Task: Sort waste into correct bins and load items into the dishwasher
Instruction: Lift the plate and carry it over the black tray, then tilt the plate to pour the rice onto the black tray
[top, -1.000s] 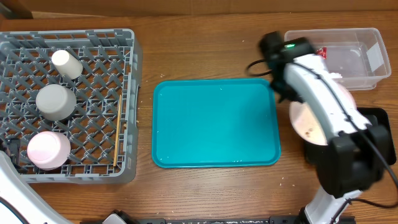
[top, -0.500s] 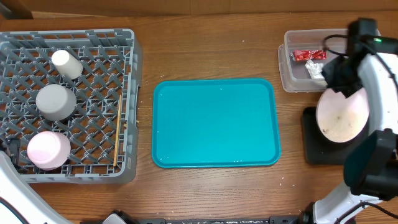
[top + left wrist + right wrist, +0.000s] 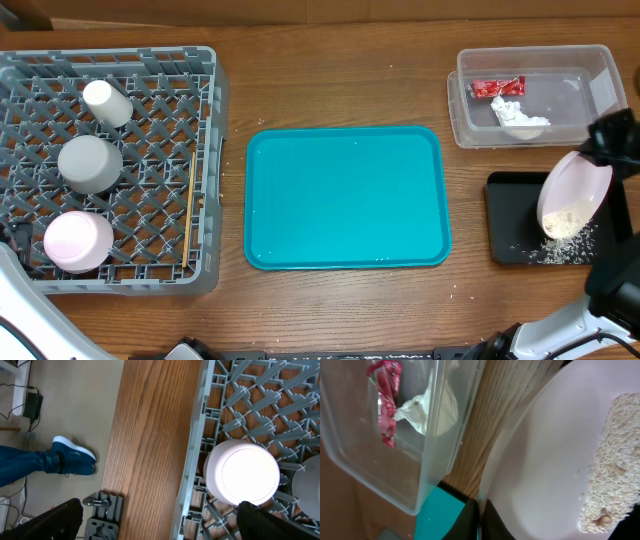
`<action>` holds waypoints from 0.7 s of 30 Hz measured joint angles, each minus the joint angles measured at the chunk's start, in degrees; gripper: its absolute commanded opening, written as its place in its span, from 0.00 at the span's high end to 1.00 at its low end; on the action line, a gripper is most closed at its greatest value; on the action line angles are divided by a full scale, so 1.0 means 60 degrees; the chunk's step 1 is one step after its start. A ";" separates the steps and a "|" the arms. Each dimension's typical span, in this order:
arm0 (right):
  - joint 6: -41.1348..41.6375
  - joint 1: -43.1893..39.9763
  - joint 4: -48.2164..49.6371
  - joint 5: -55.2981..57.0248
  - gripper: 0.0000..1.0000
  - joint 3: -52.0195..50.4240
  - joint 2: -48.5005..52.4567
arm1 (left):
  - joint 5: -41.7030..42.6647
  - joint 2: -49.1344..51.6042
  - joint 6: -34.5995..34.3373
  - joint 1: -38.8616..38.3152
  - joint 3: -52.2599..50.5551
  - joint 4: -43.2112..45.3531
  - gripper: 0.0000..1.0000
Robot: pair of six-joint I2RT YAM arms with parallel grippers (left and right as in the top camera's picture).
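Observation:
My right gripper (image 3: 481,517) is shut on the rim of the white plate (image 3: 572,192) and holds it tilted over the black tray (image 3: 510,230). White crumbs (image 3: 565,222) slide off its low edge, and some lie on the tray. The clear tub (image 3: 470,120) holds the red wrapper (image 3: 497,87) and the white napkin (image 3: 517,115). The grey dish rack (image 3: 150,275) holds a white cup (image 3: 106,102), two bowls (image 3: 90,163) (image 3: 77,241) and chopsticks (image 3: 190,225). My left gripper (image 3: 160,522) is open above the rack's near edge, beside a bowl (image 3: 243,474).
A large teal tray (image 3: 345,197) lies in the middle of the wooden table. In the left wrist view the table's edge, the floor and a person's blue shoe (image 3: 75,455) show.
My right gripper has carried the plate from beside the teal tray to over the black tray and tipped it. Crumbs now lie on the tray. The left arm has not moved.

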 measured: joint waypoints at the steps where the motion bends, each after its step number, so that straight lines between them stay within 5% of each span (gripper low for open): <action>1: -0.0091 -0.0131 -0.0004 -0.0160 0.96 0.0000 0.0000 | 0.0000 0.0000 0.0000 0.0000 0.0000 0.0004 0.00; 21: -0.1887 -0.2608 -0.0492 -0.4116 0.96 0.0000 0.0000 | 0.0000 0.0000 -0.0004 0.0000 0.0000 0.0004 0.00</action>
